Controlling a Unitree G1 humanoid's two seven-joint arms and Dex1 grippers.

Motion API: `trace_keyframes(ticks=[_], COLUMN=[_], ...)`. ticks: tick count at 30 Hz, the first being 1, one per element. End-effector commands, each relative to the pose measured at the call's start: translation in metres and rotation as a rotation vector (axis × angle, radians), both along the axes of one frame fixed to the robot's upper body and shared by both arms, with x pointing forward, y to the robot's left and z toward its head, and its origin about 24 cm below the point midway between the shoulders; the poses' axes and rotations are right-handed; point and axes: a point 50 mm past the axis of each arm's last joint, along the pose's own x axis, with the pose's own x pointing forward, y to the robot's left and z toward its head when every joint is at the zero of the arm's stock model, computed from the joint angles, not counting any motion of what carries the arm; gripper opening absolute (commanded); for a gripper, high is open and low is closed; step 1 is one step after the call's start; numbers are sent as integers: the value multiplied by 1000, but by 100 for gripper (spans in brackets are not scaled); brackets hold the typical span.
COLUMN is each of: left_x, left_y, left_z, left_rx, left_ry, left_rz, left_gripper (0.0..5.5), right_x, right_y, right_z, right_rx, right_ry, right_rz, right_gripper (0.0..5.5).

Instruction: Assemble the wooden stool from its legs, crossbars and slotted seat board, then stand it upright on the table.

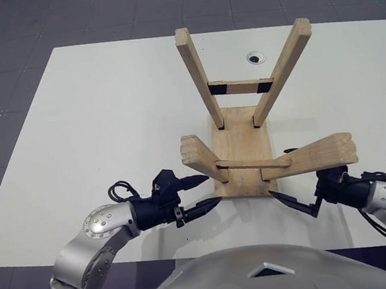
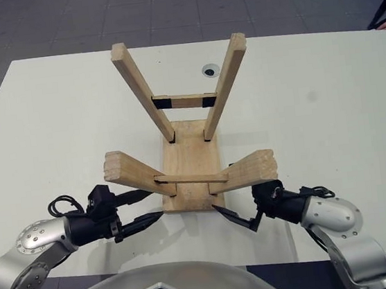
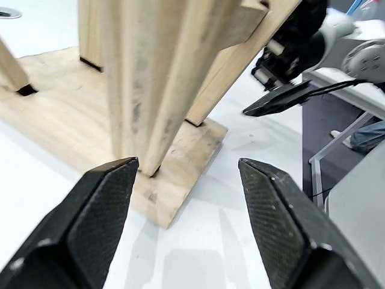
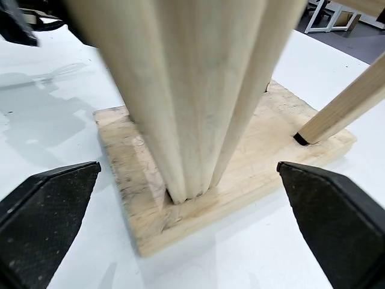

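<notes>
Left claw (image 1: 209, 190) open, right claw (image 1: 294, 204) open, flanking near edge of seat board (image 1: 241, 139); stool (image 1: 200, 81) inverted on table (image 1: 106, 112)

White table (image 1: 106, 112), round grommet hole (image 1: 255, 57)

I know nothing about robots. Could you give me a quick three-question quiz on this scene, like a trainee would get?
1. True or false: the stool stands the right way up.
2. How many legs rise from the seat board? A two, B three, C four.
3. Fill in: the left hand and right hand are both ____.
Key: 1 false, it is upside down, seat board on the table. 2 C. 3 open.
</notes>
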Motion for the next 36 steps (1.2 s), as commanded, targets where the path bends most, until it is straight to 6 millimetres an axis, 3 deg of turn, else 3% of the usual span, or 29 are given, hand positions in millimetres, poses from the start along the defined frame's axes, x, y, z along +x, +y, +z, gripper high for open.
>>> trace_keyframes(ticks=[1,5,10,12,16,19,22,25,31,36], left_x=[-4,-3,25,33,43,42,25,12,6,15], left_y=[16,33,56,57,50,29,0,-11,-9,10], left_z=[4,8,15,15,13,20,18,17,11,15], left_rx=[79,162,242,265,257,154,104,104,110,106], left_ry=[14,36,-31,-77,-112,-163,-170,-197,-214,-275], left_rz=[-36,13,260,374,610,753,810,875,930,1040], left_gripper=[308,308,308,308,308,308,308,308,308,308], right_x=[-7,-9,3,11,11,14,3,-8,-19,-19], right_y=[-7,-13,-48,-52,-35,-17,14,31,36,12], right_z=[11,15,7,7,3,13,21,25,16,4], right_rx=[-21,-18,-64,-46,-89,-16,108,190,227,131], right_ry=[7,9,147,133,102,13,-53,-103,-144,-200], right_rz=[-12,-153,-524,-672,-802,-914,-964,-999,-1070,-1201], right_gripper=[548,548,548,548,548,548,548,548,548,548])
